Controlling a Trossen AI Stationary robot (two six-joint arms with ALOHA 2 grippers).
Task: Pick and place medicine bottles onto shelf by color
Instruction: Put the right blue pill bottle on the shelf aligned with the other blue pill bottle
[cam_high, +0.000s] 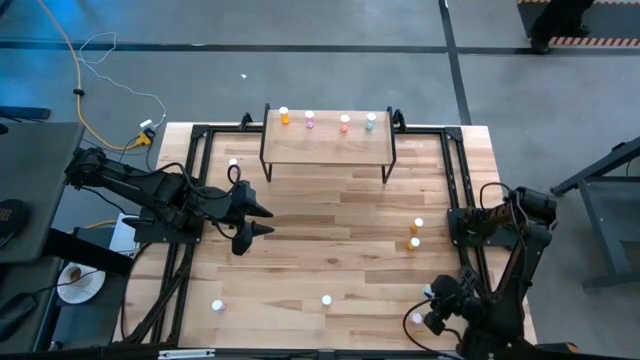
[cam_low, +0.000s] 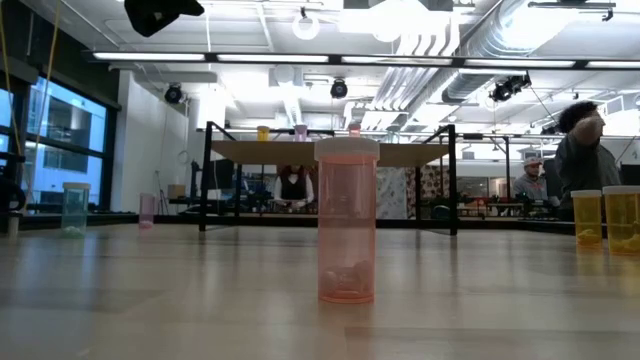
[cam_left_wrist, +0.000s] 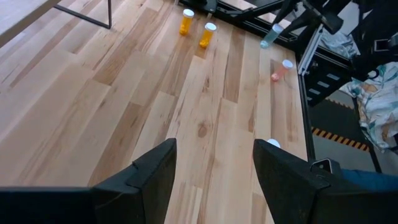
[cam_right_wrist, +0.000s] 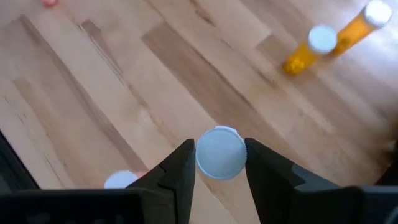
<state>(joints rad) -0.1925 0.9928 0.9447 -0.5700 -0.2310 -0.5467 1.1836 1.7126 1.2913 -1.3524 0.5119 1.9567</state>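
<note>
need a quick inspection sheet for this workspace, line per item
surface: light-wood table, bare planks mid-table
job's things: four bottles on the shelf; two orange bottles near the right side; others scattered along the near edge
clutter: nothing seen
grippers: left gripper open above the table; right gripper shut on a white-capped bottle
cables: yellow cable on the floor, left
surroundings: people beyond the table in the low view
</note>
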